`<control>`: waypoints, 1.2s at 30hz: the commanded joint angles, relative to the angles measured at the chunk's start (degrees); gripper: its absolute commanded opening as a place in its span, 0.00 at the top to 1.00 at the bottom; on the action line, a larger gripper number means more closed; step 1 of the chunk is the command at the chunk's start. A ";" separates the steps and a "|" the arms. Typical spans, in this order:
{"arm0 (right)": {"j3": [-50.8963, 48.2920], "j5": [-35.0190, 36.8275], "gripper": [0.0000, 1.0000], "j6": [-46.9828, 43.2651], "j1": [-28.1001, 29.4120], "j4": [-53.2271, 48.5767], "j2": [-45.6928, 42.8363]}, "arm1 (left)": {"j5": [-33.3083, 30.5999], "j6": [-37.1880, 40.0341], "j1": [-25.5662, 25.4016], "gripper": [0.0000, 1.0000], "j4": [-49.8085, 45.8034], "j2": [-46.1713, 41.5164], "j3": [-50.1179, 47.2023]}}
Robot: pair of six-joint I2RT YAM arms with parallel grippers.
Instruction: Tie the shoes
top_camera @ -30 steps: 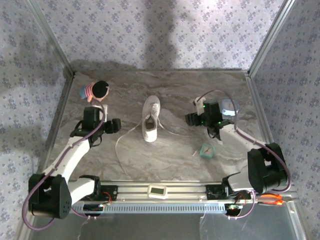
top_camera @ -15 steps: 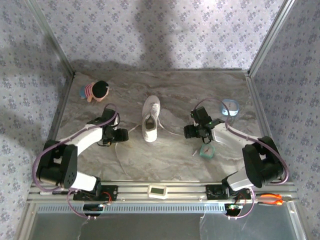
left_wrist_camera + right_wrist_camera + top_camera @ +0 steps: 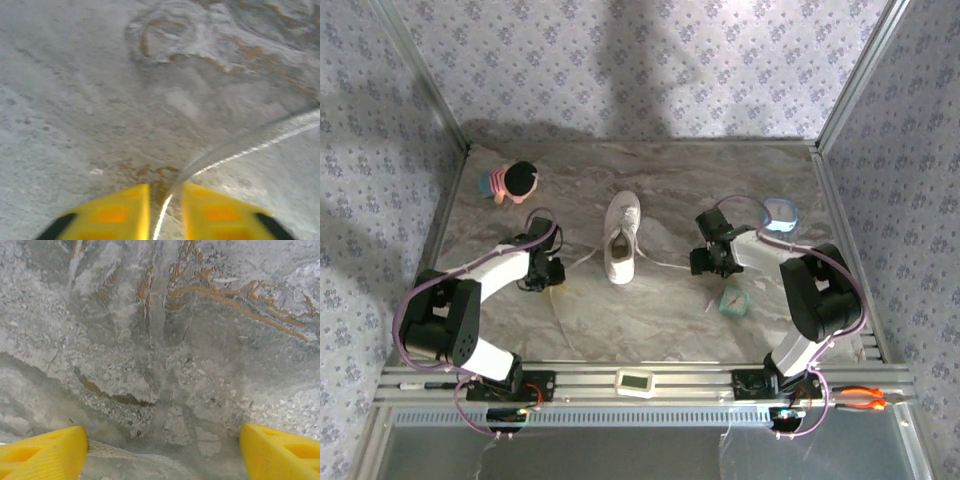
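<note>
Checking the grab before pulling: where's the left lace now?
In the left wrist view the lace runs in from the right and passes between the fingers of the left end effector, left of the sneaker.

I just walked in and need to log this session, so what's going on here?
Two robot arms are tying a white sneaker in the middle of the marble table. The left gripper is down at the table, fingers closing around the left lace. The right gripper is open and low over the table, with the right lace lying by one finger, not gripped. Both laces trail loose; no knot is tied yet.
</note>
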 commanded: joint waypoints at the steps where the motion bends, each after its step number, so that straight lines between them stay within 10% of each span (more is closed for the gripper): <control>1: 0.21 0.56 0.25 0.93 0.72 -2.52 2.60 | 1.89 1.09 -0.40 0.88 -1.85 -4.56 1.68; 10: -1.09 -1.29 0.99 -2.59 3.05 0.22 -4.67 | 3.91 4.05 -0.48 1.00 -7.78 -13.53 10.32; 15: -1.27 -1.33 1.00 -3.68 3.66 0.97 -11.40 | 4.34 5.35 -0.56 0.97 -7.44 -15.99 11.18; 24: -1.18 -5.14 1.00 -2.23 3.01 0.85 -14.93 | 4.36 5.70 -0.57 0.59 -5.77 -7.40 6.42; 36: 0.73 -6.05 1.00 -0.34 4.43 -0.56 -21.39 | 3.13 3.33 -0.13 0.48 -3.25 3.90 4.52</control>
